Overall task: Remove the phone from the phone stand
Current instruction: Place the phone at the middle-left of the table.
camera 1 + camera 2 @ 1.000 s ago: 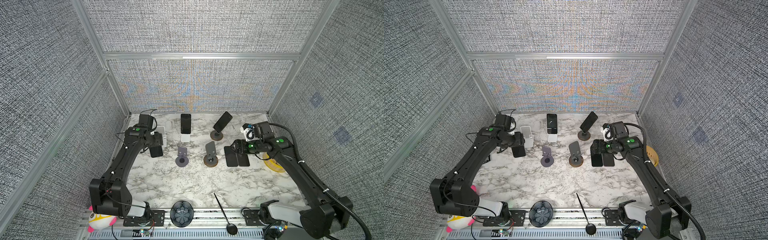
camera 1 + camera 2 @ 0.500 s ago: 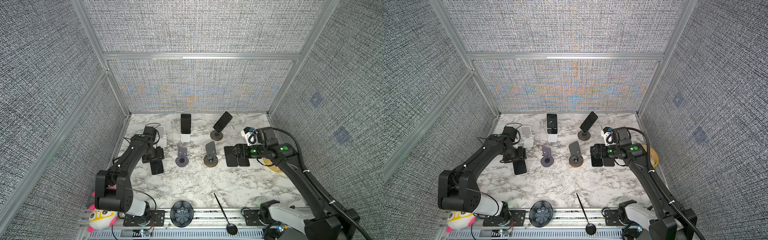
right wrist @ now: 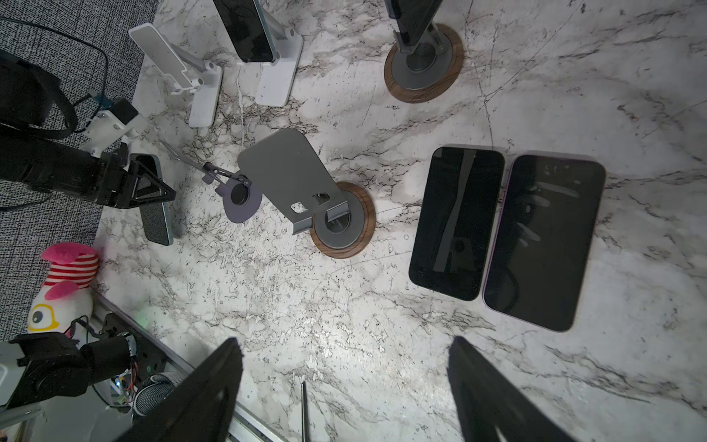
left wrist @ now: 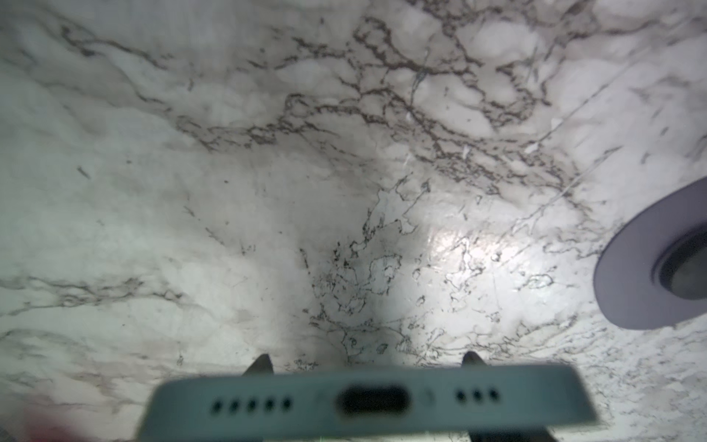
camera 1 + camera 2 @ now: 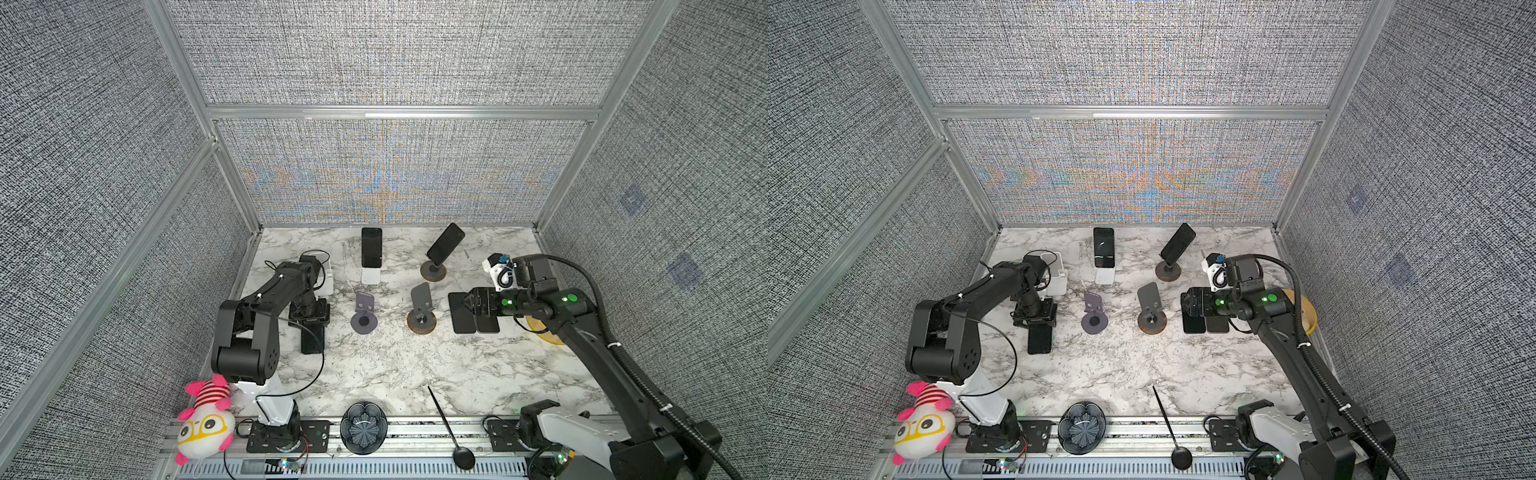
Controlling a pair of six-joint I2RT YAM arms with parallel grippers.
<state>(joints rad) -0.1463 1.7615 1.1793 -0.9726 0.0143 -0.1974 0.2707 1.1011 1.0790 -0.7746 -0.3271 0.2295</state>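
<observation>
My left gripper point(image 5: 311, 320) is shut across a dark phone point(image 5: 312, 340) low over the marble at the left; whether the phone touches the table I cannot tell. In the left wrist view the phone's port edge point(image 4: 373, 402) fills the foreground with both fingertips point(image 4: 261, 363) showing behind it. An empty white phone stand point(image 5: 328, 277) stands behind that arm. My right gripper point(image 3: 344, 340) is open above two phones point(image 3: 457, 222) point(image 3: 543, 241) lying flat. Two more phones point(image 5: 371, 247) point(image 5: 445, 243) sit on stands at the back.
An empty purple stand point(image 5: 364, 320) and an empty wood-based stand point(image 5: 422, 320) stand mid-table. A black spoon point(image 5: 446, 419), a dark bowl point(image 5: 363, 428) and a plush toy point(image 5: 203, 419) are at the front edge. A yellow disc point(image 5: 544, 332) lies under the right arm.
My left arm swung forward and down, carrying the phone from beside the white stand to low over the table. The right gripper drifted slightly right and stayed open.
</observation>
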